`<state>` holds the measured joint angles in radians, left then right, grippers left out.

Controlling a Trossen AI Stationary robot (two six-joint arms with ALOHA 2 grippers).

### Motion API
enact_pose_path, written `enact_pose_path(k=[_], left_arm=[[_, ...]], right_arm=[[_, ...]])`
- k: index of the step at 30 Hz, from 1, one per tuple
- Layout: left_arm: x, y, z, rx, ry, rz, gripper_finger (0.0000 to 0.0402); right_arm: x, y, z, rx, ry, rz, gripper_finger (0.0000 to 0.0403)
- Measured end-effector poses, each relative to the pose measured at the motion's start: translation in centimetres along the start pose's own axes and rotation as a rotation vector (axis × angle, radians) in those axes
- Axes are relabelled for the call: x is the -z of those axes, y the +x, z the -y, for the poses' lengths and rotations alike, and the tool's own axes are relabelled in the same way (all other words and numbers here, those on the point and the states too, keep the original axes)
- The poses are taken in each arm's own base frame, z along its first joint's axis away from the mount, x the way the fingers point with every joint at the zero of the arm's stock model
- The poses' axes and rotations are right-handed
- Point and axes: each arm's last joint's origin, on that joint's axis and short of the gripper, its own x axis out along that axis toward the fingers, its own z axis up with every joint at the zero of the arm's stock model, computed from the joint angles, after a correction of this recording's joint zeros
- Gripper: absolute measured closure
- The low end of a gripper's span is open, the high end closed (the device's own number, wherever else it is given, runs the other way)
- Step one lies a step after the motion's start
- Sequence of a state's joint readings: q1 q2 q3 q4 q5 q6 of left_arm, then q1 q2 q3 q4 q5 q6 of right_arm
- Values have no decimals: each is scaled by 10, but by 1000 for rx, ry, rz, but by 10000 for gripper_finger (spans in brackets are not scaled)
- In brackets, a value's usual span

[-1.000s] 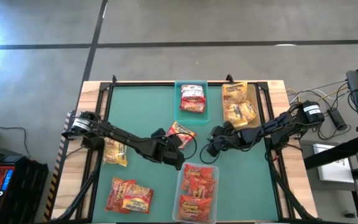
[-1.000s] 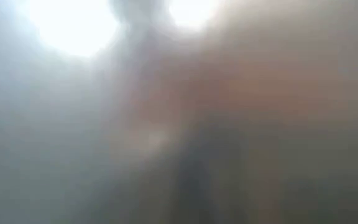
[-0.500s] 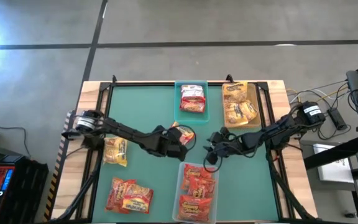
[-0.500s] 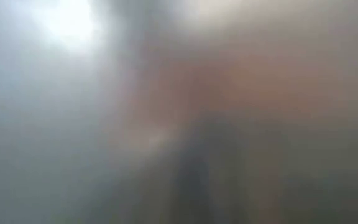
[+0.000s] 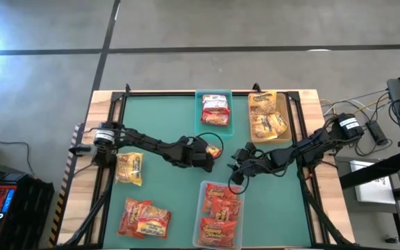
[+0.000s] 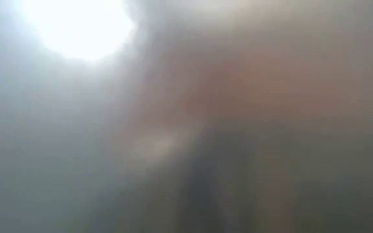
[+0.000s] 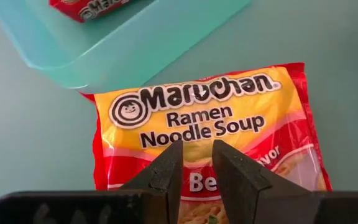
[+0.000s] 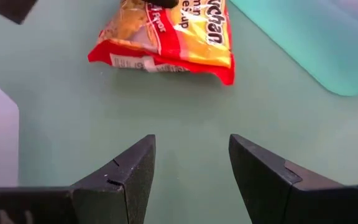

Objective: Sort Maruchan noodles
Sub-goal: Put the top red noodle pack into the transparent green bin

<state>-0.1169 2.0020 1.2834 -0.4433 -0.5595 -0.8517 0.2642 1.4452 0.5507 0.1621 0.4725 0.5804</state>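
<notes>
Over the last second we see the left arm carry its jaws (image 5: 210,154) and a red-and-yellow Maruchan packet (image 5: 212,149) a short way near the middle of the bench (image 5: 158,118). The right jaws (image 5: 236,170) have barely moved and stay just short of the clear bin (image 5: 201,208) of red packets (image 5: 221,212). We judge the left arm is handling this packet near the teal bin, which already holds two red-and-white packets (image 5: 215,110), while the right arm stays nearby.

In the left wrist view the packet (image 7: 210,134) lies flat on the teal mat, its top edge just beside the teal bin's corner (image 7: 129,50). The left jaws stand narrowly apart over its lower half, seemingly pinching the wrapper.

The right jaws (image 8: 191,174) are partly open and hold nothing; the packet (image 8: 166,34) lies well ahead of them.

A tan bin (image 5: 283,104) holds yellow packets (image 5: 266,118); more packets wait at the left: a yellow one (image 5: 129,168) and a red pile (image 5: 143,219)
</notes>
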Motion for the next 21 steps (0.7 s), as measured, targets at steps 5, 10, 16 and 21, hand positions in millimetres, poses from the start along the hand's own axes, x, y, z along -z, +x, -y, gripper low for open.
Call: enact_pose_path(k=[5, 10, 16, 21], left_arm=[[10, -11, 10, 55, 83, -20, 326], [25, -32, 21, 131, 187, -64, 326], [26, -57, 19, 54, 171, 30, 326], [23, -81, 24, 108, 145, 68, 326]], right_arm=[[1, 0, 1, 8, 10, -10, 209], [1, 0, 2, 13, 15, -15, 209], [-9, 4, 10, 0, 38, 8, 209], [-20, 15, 29, -166, 126, -99, 209]])
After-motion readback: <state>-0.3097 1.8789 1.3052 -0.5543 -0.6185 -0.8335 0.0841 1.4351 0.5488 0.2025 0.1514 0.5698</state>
